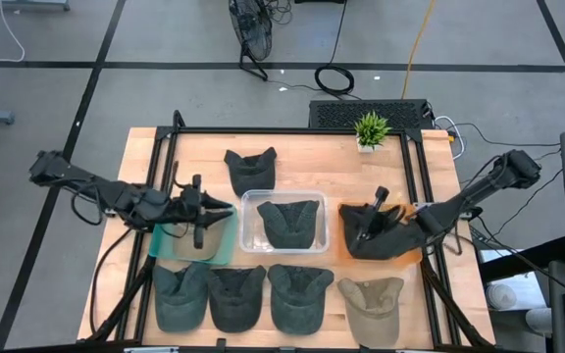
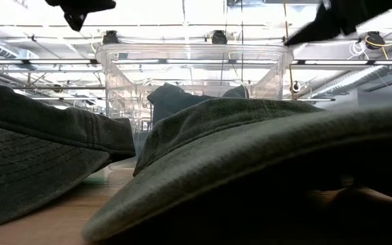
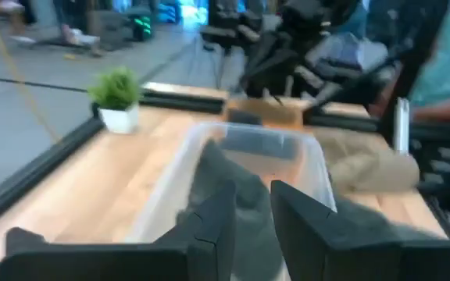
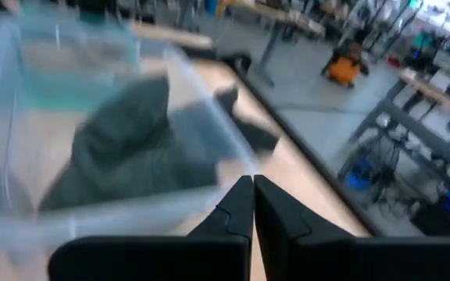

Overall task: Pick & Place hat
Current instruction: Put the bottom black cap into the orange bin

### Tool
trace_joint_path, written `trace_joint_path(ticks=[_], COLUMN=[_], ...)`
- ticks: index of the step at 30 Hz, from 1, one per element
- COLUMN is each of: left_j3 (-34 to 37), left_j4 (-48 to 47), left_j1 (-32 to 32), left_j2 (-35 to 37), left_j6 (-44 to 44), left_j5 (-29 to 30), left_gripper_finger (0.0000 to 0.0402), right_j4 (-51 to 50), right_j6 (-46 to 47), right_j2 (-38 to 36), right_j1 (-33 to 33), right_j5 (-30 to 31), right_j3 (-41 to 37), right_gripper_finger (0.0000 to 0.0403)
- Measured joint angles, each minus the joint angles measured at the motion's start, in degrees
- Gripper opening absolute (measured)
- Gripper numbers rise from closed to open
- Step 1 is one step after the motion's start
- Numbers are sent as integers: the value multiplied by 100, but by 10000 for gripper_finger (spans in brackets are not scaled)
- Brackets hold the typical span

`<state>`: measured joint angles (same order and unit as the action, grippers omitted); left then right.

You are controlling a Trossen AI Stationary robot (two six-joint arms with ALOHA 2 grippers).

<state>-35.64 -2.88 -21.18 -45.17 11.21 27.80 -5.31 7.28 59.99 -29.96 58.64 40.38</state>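
A dark hat (image 1: 292, 222) lies inside the clear bin (image 1: 251, 201) at the middle of the desk (image 1: 302, 162). The right claw (image 1: 365, 233) hovers over another dark hat (image 1: 385, 240) just right of the bin, fingers together and empty. The left claw (image 1: 204, 208) hangs over a teal bin (image 1: 219, 250) left of the clear bin, fingers slightly apart, holding nothing.

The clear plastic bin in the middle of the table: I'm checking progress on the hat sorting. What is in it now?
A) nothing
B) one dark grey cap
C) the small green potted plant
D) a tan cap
B: the high view shows a single dark grey cap lying inside the clear plastic bin; the potted plant and tan cap sit outside.
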Motion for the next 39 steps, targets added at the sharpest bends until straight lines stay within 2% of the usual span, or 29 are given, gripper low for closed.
trace_joint_path(ticks=[2, 5, 8, 11, 17, 21, 26, 32, 39], left_j3=[-2, -63, -189, -295, -689, -1308, -2273, -3064, -3180], left_j4=[243, 287, 72, -473, -765, -1358, -2440, -3445, -3850], left_j1=[-164, -526, -975, -1354, -1847, -2148, -2377, -2527, -2458], left_j2=[11, 57, -23, -327, -1302, -1985, -2589, -3114, -3558], left_j6=[100, 135, 93, 364, 716, 445, 585, 1105, 1895], left_j5=[69, -191, -18, 380, 436, 483, 740, 337, -746], left_gripper_finger=[92, 92, 92, 92, 92, 92, 93, 93, 93], right_j4=[337, 967, 1126, 1061, 1060, 1066, 1064, 1063, 1063], right_j6=[-482, -1095, -1196, -1030, -930, -893, -795, -797, -819], right_j2=[-245, -624, -794, -771, -604, -602, -604, -604, -602], right_j1=[-13, -53, -58, -66, -65, -63, -101, -189, -202], right_j5=[-96, -738, -1195, -1236, -1230, -1229, -1231, -1235, -1240], right_j3=[115, 177, 177, 87, -131, -153, -155, -155, -155], right_gripper_finger=[1, 1, 1, 1, 1, 0, 0, 0, 0])
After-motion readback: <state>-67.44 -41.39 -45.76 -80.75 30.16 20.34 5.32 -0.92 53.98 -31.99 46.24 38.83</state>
